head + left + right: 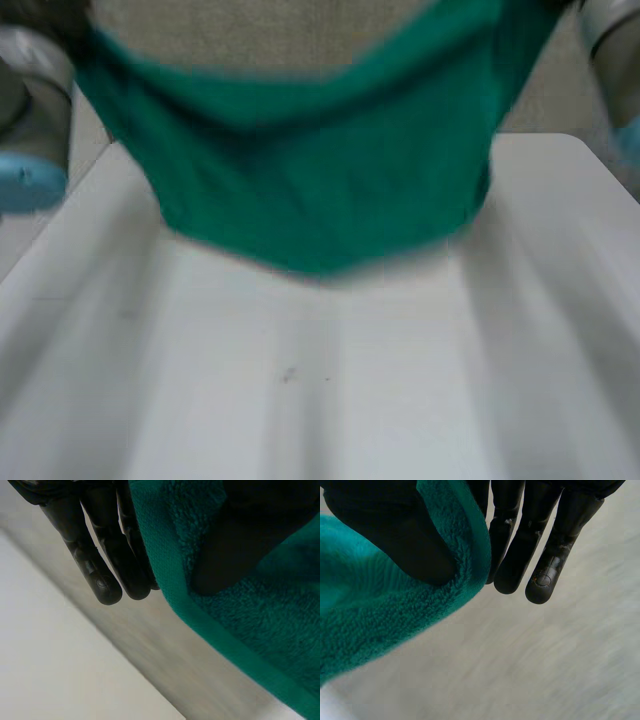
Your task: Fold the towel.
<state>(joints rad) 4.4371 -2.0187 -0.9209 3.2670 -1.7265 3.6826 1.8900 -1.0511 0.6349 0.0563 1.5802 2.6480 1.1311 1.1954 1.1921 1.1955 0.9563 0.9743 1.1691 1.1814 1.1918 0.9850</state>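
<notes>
A green towel (320,170) hangs spread between my two arms, and its lower edge sags to just above the white table (320,400). In the left wrist view my left hand (105,545) pinches an edge of the towel (260,630) between its straight fingers and its thumb (235,545). In the right wrist view my right hand (545,545) grips the towel (360,625) the same way, with the thumb (385,530) pressing the cloth against the fingers. The towel's top edge dips in the middle between the two grips.
My left arm (30,120) stands at the table's left side and my right arm (615,60) at its right. Bare white tabletop stretches in front of the towel. A beige wall lies behind it.
</notes>
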